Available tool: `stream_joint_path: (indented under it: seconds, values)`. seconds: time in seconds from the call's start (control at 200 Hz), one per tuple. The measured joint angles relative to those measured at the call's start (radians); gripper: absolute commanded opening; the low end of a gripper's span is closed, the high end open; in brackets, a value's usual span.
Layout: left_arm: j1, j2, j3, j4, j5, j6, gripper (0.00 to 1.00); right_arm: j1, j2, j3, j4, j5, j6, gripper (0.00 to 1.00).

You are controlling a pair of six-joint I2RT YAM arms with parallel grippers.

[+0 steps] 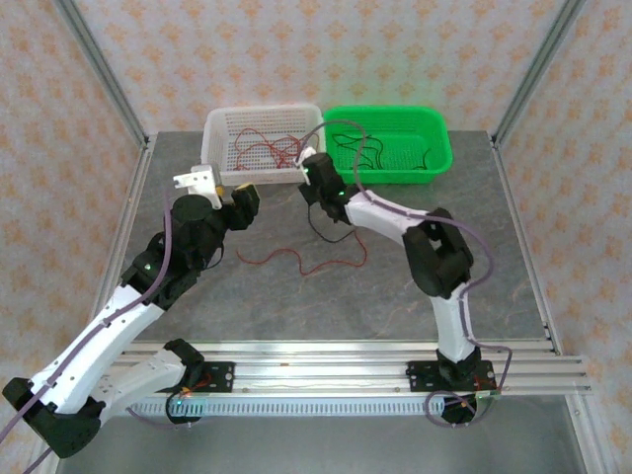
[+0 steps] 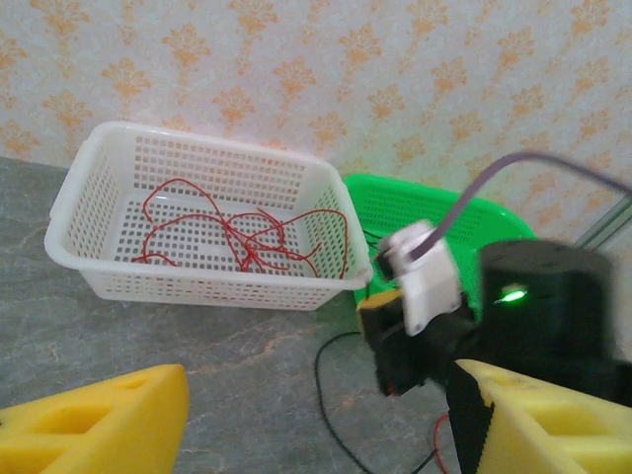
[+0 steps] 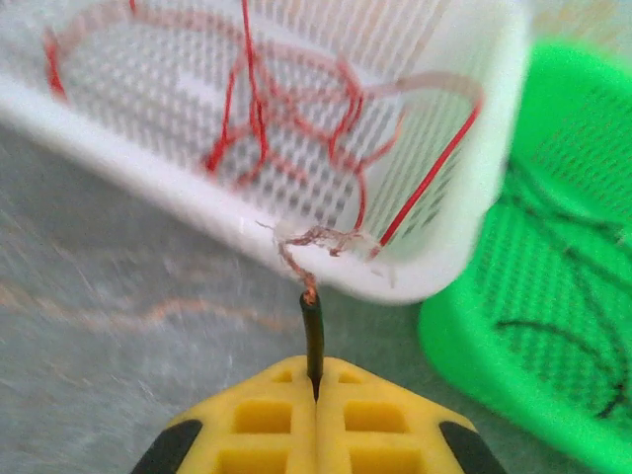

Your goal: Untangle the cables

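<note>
A thin black wire [image 3: 313, 331] with a bared copper tip is pinched between the pressed-together yellow jaws of the right gripper [image 3: 316, 370] beside the white lattice plastic basket [image 3: 499, 99], apparently to be drawn clear of the loose red wires [image 1: 296, 259] lying on the grey table [image 1: 326, 306]. Other red wires [image 2: 237, 237] lie in that basket and black ones [image 1: 420, 156] in the green plastic basket [image 1: 446, 148], suggesting a sort by colour. The left gripper [image 2: 324, 380] is held spread and empty nearby.

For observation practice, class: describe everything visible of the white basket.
The white basket is rectangular, plastic-looking, with lattice walls and floor and a smooth rim. It stands upright at the far edge of the table, the green basket close on its right. Tangled red wires lie inside. The right gripper, jaws shut on a black wire, is at its near right corner.
</note>
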Motion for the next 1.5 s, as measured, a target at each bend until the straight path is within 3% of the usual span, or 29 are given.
stream_joint_path:
  seconds: [0.235,0.521,0.691,0.911,1.502]
  values:
    - [0.000,-0.005,-0.004,0.001,0.000,-0.010,0.70,0.000,-0.220,0.079,-0.021,-0.026,0.073,0.00]
    - [0.000,-0.023,-0.022,0.002,0.004,-0.018,0.70,-0.002,-0.243,0.308,-0.120,-0.014,0.121,0.00]
    - [0.000,-0.034,-0.024,0.002,0.008,-0.032,0.70,-0.033,-0.171,0.575,-0.187,0.023,0.124,0.00]
    - [0.000,-0.056,-0.039,0.002,0.017,-0.041,0.70,-0.162,-0.003,0.917,-0.228,0.051,0.136,0.00]
    - [0.000,-0.116,-0.127,0.002,0.071,-0.111,0.69,-0.409,0.282,0.926,-0.076,0.111,0.254,0.00]
